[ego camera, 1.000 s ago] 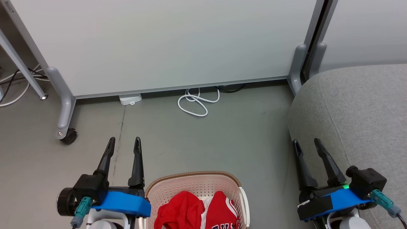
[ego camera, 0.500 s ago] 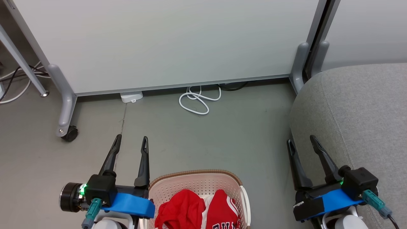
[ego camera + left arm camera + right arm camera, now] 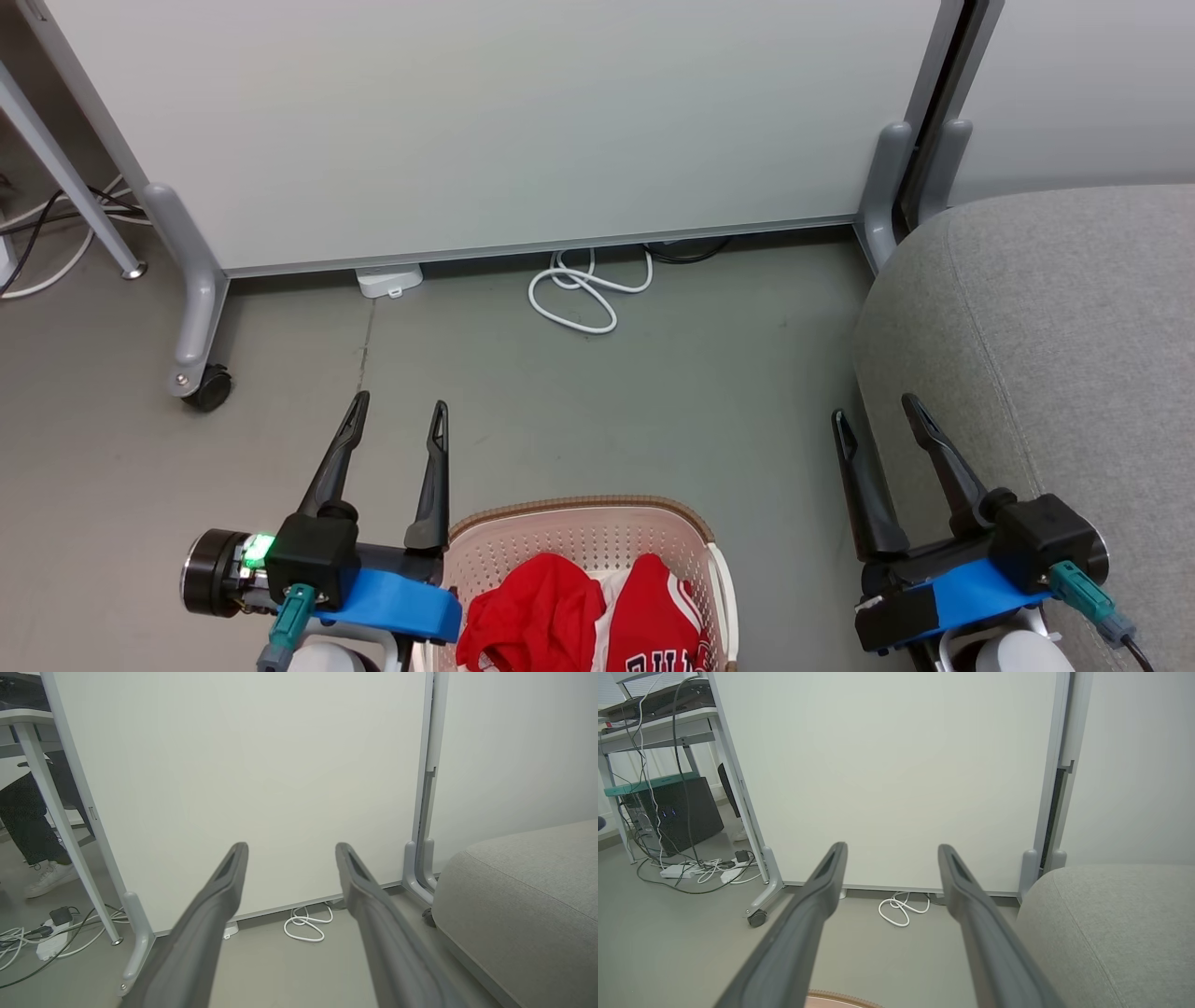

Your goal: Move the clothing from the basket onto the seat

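Note:
The cream basket (image 3: 579, 537) with a brown rim sits at the bottom centre of the head view; a sliver of its rim (image 3: 840, 998) also shows in the right wrist view. Inside lies red clothing (image 3: 537, 616) and a jersey (image 3: 658, 621) with black letters, partly cut off by the frame edge. The grey seat (image 3: 1055, 355) fills the right side, also seen as seat (image 3: 528, 891) and seat (image 3: 1106, 924). My left gripper (image 3: 400, 411) hovers open just left of the basket. My right gripper (image 3: 875, 411) stands open between basket and seat. Both hold nothing.
A white partition panel (image 3: 485, 131) on grey wheeled feet (image 3: 201, 387) stands ahead. A coiled white cable (image 3: 583, 289) lies on the floor at its base. A desk leg (image 3: 65, 177), cables and a power strip (image 3: 51, 942) are at the left; a person's leg and shoe (image 3: 46, 877) stand behind.
The head camera has shifted slightly. Both grippers have edged inward toward the basket, staying open. The clothing has not moved.

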`<state>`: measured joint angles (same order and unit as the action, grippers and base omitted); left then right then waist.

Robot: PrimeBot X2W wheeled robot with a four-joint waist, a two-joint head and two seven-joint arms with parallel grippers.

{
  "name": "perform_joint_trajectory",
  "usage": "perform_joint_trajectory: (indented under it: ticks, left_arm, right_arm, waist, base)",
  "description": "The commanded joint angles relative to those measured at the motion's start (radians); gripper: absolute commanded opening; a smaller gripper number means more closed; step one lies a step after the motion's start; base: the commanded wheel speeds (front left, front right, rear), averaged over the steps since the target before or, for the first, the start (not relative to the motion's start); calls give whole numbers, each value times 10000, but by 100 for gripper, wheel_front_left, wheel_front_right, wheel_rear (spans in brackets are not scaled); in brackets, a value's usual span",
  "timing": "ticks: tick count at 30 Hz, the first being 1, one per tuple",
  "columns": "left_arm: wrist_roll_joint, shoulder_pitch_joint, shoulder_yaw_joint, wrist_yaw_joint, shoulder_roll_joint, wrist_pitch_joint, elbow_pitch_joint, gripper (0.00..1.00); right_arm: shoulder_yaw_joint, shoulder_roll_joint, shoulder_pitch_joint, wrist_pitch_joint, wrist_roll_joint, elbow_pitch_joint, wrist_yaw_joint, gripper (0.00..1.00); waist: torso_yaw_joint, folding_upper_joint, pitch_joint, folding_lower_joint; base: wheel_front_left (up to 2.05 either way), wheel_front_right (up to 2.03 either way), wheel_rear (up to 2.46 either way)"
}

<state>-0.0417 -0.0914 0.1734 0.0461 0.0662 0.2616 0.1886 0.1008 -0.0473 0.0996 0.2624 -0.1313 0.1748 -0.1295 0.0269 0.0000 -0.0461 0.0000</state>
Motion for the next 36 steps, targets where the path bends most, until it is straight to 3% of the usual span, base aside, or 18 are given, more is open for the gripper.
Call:
perform_joint_trajectory:
  ticks: [1,22,36]
  left_arm:
    - [-35,-150,-42,44,8,52,30,100]
    - [-195,-463,95,419,-118,51,380,100]
    - [69,-2229,1070,782,126,49,1832,100]
  right_arm:
    - [2,-55,96,37,32,-21,-22,100]
    - [-3,-54,281,35,41,-302,-20,100]
    - [-143,-48,1225,35,296,-1035,-19,100]
  waist:
    - [4,0,-2,0]
    - [-32,0,-323,0]
    - [-463,0,-2247,0]
  base:
    - [0,0,0]
    - [0,0,0]
    - [0,0,0]
